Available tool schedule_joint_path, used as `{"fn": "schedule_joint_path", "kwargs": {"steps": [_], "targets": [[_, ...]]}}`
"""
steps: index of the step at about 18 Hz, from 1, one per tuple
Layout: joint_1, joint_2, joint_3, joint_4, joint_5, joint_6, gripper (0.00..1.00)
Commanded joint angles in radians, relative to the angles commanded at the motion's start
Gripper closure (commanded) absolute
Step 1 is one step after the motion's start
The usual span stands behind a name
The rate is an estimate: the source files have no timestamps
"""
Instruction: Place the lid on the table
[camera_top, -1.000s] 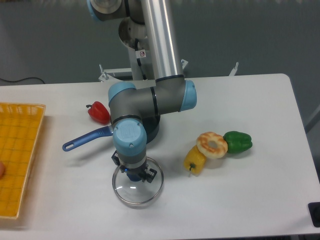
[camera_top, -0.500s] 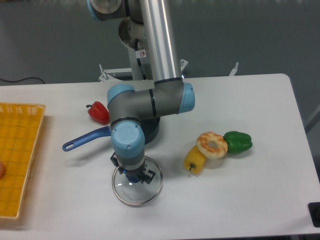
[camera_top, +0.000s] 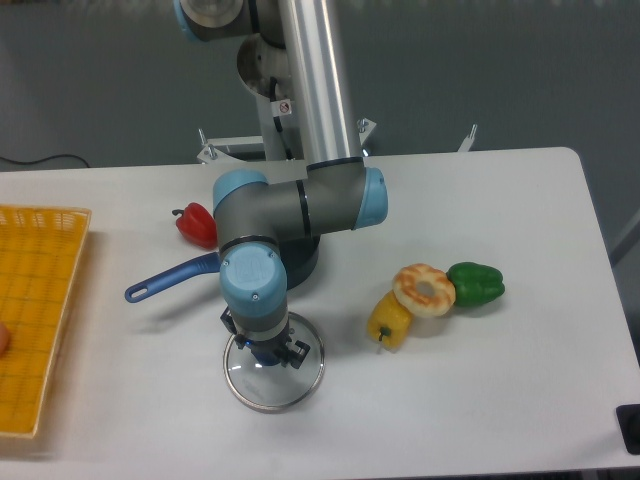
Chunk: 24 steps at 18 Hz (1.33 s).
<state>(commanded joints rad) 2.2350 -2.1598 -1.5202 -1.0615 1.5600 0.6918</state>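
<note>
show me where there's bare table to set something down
Bare table lies along the right side, behind and right of the green pepper, and along the front edge right of the lid. It is crowded around the arm: red pepper, saucepan handle, yellow pepper and bagel.

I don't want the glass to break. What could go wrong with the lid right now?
The tool seems to grip the lid by its small knob alone, so the glass could tilt or slip free. I cannot tell whether the lid already rests on the table; if it opens too high, the lid would drop. The saucepan handle sits close by, so a sideways move might knock it.
</note>
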Motion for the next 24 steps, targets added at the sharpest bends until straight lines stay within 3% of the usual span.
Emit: {"fn": "schedule_joint_path", "kwargs": {"steps": [2,7,9,18,24], "targets": [[0.0,0.0,0.002,0.0,0.0,0.002,0.17],[-0.005,-0.002,0.002,0.0,0.0,0.002,0.12],[-0.005,0.0,0.003,0.0,0.002,0.003,0.0],[0.002,0.051,0.038,-0.002,0.0,0.018,0.0],[0.028,0.136,0.032,-0.006,0.006,0.204,0.0]]}}
